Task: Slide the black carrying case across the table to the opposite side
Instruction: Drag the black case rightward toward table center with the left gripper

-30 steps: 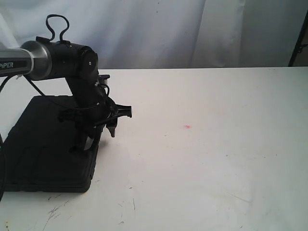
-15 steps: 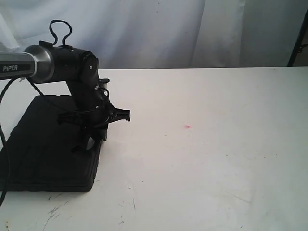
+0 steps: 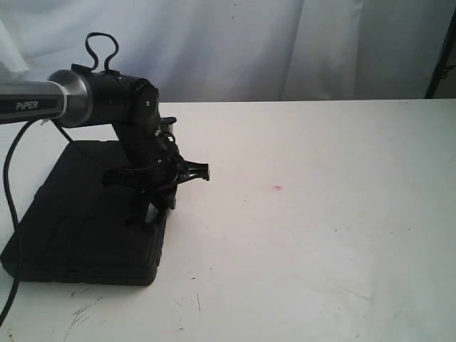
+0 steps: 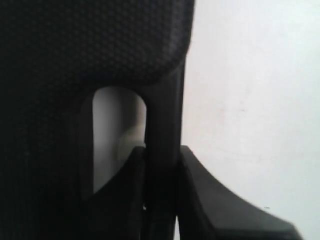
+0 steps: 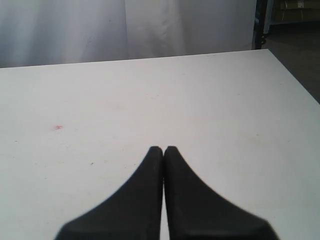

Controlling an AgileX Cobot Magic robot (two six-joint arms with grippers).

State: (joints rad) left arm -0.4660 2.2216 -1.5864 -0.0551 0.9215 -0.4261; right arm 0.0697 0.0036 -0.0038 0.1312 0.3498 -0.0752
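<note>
Both your grippers are sitting closed. Your left gripper point(image 4: 161, 160) is pinching the case point(image 3: 78, 214) by its handle edge at the left end of the table point(image 3: 320, 235). Your right gripper point(image 5: 163, 150) is pressing its fingers together over bare tabletop.

White scuffed table point(image 3: 320, 249), black case point(image 3: 78, 221) flat toward one end, tiny red spot point(image 3: 277, 188) well apart
</note>
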